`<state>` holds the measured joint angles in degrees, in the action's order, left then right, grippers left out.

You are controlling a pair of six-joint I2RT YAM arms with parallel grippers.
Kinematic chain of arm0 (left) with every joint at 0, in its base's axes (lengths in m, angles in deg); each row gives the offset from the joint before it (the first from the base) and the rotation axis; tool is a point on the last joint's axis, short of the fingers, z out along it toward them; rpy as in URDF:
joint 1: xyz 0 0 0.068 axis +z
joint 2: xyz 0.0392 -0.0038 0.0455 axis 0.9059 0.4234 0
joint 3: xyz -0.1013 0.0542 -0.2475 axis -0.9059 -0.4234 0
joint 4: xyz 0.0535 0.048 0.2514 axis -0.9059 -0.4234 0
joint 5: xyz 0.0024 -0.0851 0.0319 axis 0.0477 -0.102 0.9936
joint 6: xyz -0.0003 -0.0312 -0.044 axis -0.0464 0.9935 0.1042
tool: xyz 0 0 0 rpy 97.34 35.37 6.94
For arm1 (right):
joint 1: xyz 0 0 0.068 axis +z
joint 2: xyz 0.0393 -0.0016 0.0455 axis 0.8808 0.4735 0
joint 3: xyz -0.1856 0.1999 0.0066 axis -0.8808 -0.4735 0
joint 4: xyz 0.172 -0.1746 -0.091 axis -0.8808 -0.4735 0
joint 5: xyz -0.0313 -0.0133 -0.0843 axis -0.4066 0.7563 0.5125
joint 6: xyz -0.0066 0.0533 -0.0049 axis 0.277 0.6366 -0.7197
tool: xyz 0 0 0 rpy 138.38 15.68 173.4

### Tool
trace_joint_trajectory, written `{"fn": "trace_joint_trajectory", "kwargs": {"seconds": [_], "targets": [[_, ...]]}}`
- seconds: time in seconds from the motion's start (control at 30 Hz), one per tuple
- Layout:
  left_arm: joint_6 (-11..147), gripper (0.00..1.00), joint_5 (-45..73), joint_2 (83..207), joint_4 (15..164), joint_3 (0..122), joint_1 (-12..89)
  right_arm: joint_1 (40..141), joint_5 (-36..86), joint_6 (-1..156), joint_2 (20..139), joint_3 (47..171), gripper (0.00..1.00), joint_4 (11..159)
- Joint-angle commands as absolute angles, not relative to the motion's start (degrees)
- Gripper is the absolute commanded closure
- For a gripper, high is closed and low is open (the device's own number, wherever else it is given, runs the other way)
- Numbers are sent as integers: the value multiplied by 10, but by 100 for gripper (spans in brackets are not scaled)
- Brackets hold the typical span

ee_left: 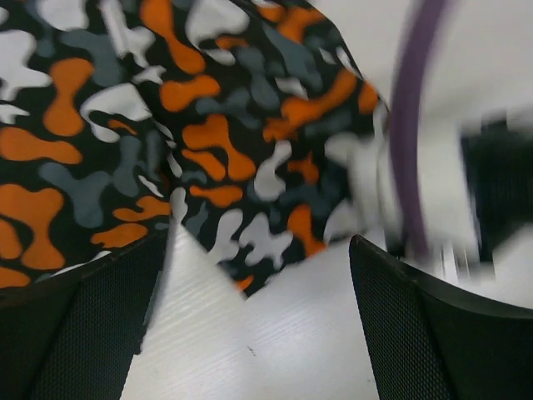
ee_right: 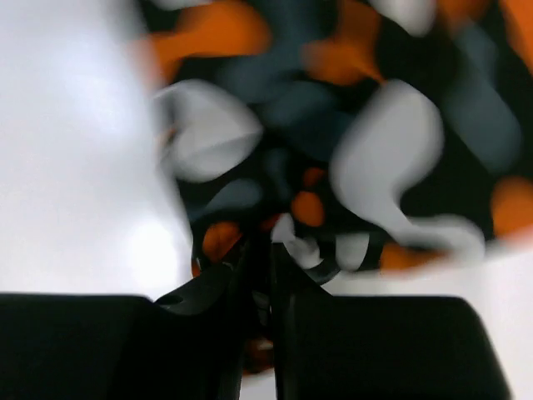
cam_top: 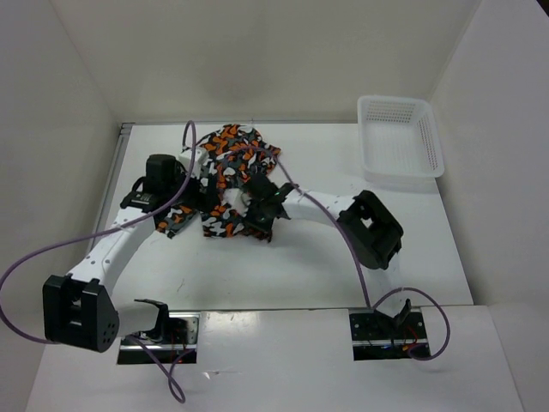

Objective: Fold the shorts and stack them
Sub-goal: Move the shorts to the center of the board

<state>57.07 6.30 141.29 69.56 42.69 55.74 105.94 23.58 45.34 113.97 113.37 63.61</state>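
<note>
The shorts (cam_top: 230,163) are black camouflage cloth with orange, grey and white patches, bunched on the white table at the back left. My left gripper (cam_top: 190,204) is open at the pile's left near edge; in the left wrist view its fingers (ee_left: 83,317) stand wide apart over bare table with the shorts (ee_left: 208,125) just beyond them. My right gripper (cam_top: 257,210) is at the pile's near right edge. In the right wrist view its jaws are closed on a fold of the shorts (ee_right: 333,167).
A white mesh basket (cam_top: 399,137) stands at the back right corner of the table (cam_top: 283,275). A purple cable (cam_top: 193,137) loops from the right arm over the pile. White walls enclose the table on three sides.
</note>
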Motion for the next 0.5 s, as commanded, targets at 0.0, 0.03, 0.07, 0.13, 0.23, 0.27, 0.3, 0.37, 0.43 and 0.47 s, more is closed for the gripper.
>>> {"fn": "trace_joint_trajectory", "kwargs": {"seconds": [0.0,0.03,0.07,0.13,0.23,0.27,0.3,0.37,0.43,0.47], "targets": [[569,1,120,1373,746,424,573,1136,117,379,1133,1208,84,544],[569,1,134,1367,751,424,582,1136,123,394,1133,1249,81,555],[569,1,135,1361,759,424,603,1136,123,407,1133,1274,74,555],[569,1,135,1342,759,419,623,1136,117,415,1139,1329,16,549],[569,1,121,1329,754,401,637,1136,111,459,1122,1346,5,556],[569,1,113,1329,739,394,637,1126,111,465,1117,1339,3,556],[569,1,103,1329,730,389,637,1105,103,481,1104,1321,3,556],[569,1,61,1329,696,383,637,1066,78,502,1091,1299,3,569],[569,1,31,1342,665,390,637,980,64,578,1086,1282,1,596],[569,1,17,1359,657,395,637,950,59,609,1097,1282,1,630]]}}
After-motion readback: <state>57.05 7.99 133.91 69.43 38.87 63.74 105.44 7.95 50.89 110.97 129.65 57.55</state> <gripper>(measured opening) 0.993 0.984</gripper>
